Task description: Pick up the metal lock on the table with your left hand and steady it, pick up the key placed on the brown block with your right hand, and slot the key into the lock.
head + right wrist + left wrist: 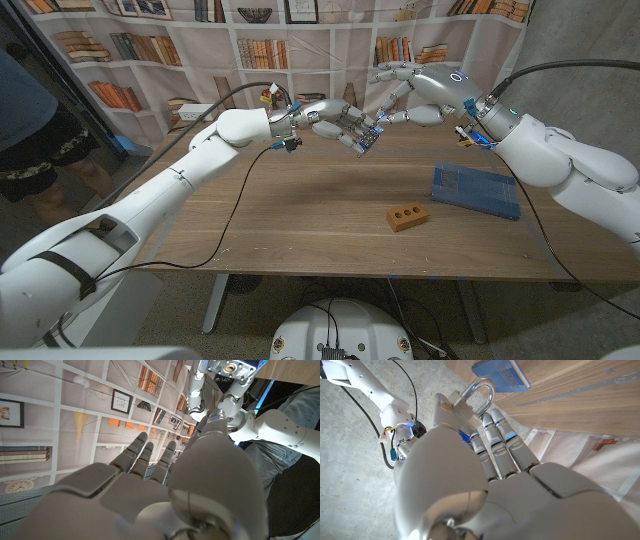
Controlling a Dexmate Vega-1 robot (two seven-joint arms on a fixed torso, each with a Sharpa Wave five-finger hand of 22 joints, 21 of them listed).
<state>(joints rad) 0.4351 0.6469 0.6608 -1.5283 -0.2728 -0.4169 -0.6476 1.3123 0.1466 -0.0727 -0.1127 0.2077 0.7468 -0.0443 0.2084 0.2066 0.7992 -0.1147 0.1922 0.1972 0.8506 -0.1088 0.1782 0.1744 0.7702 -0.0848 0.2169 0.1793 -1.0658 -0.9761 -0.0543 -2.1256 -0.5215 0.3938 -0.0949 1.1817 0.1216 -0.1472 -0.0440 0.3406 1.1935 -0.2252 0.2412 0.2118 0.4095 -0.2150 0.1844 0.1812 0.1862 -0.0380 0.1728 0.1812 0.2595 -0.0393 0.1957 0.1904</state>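
Head view, near to far. A small brown rectangular block with three round holes (406, 215) lies on the wooden desk (300, 225), nearest the robot and slightly right of centre. Just beyond it and to the right, a flat blue rectangular mat (476, 189) lies on the desk, apart from the block. Above the far half of the desk, both arms meet in mid-air. The left hand (335, 122) grips the metal padlock (366, 139), holding it clear of the surface; the right hand (408, 98) is raised opposite it, thumb and forefinger drawn together at a small object too small to identify, whose tip touches or nearly touches the padlock. A printed bookshelf backdrop (200, 40) closes the scene, and part of a person in dark clothing (30, 120) shows at the far left edge.

Left wrist view. The padlock (470, 402) has a silvery, lightly brushed rectangular body and a polished, curved steel shackle, closed into the body. The left hand's (485, 455) fingers (492, 435) wrap one face, and the thumb presses the opposite side.

Right wrist view. The right hand (170, 470) shows its fingers extended side by side, with the thumb reaching forward toward the left hand (227, 380); whether it actually clamps anything cannot be told.
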